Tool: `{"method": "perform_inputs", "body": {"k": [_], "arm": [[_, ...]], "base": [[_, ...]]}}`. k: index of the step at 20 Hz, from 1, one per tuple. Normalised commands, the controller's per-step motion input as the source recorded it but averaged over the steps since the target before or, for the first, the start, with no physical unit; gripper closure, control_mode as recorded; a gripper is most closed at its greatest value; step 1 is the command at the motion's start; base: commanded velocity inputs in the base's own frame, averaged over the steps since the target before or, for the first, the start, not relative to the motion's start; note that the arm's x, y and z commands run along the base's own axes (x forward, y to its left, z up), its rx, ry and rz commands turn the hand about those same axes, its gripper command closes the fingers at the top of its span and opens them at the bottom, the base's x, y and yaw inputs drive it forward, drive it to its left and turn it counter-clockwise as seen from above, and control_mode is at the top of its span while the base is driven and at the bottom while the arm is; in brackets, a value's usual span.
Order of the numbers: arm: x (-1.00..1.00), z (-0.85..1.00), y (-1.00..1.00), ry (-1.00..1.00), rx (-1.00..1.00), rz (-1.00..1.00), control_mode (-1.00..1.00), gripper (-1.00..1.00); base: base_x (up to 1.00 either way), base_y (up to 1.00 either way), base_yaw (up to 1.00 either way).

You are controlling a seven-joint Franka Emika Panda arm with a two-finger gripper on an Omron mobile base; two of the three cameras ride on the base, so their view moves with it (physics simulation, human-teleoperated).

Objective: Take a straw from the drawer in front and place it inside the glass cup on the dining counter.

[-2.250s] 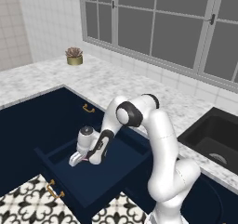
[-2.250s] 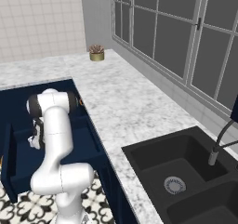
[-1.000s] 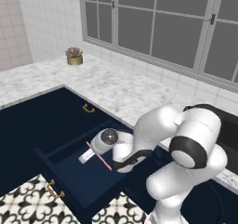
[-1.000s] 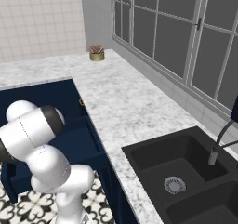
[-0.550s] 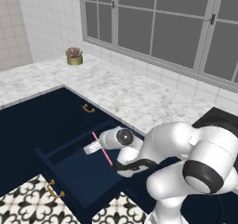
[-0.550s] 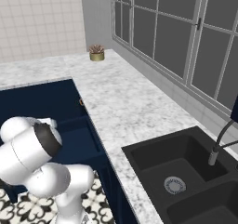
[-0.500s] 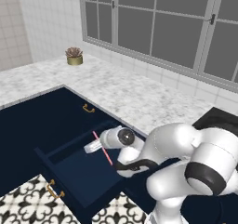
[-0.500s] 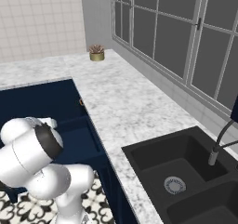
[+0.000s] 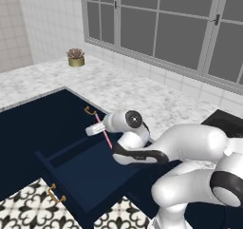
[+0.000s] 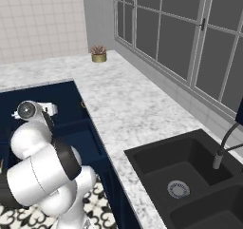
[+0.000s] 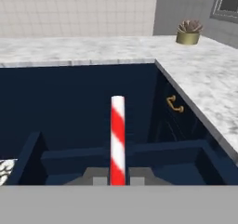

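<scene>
One straw [image 11: 117,139], light and stiff, slippery; we note the claw [image 11: 117,181] pinching it near its middle, the drawer [image 9: 85,176] beneath.

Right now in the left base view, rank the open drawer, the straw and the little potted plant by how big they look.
1. The drawer, by far the largest.
2 and 3. The straw looks longer but far thinner than the potted plant. The plant sits much farther from the camera, so I won't rank these two.
</scene>
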Motion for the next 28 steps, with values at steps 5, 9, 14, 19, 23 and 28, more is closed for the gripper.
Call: {"method": "perform_inputs", "body": {"k": [5, 9, 14, 19, 23, 28], "arm": [[0.10, 1.00, -0.14, -0.10, -0.15, -0.05, -1.00, 1.00], [-0.21, 0.63, -0.62, -0.16, -0.18, -0.10, -1.00, 1.00], [-0.37, 0.39, -0.69, -0.07, -0.03, -0.14, -1.00, 1.00], [-0.57, 0.34, -0.60, -0.05, 0.16, -0.08, -1.00, 1.00], [-0.58, 0.27, -0.36, -0.07, 0.17, 0.00, -1.00, 1.00], [-0.50, 0.13, -0.25, -0.05, 0.05, 0.00, -1.00, 1.00]], "base": [[0.00, 0.00, 0.00], [0.00, 0.00, 0.00], [0.00, 0.00, 0.00], [0.00, 0.00, 0.00], [0.00, 0.00, 0.00], [0.00, 0.00, 0.00]]}}
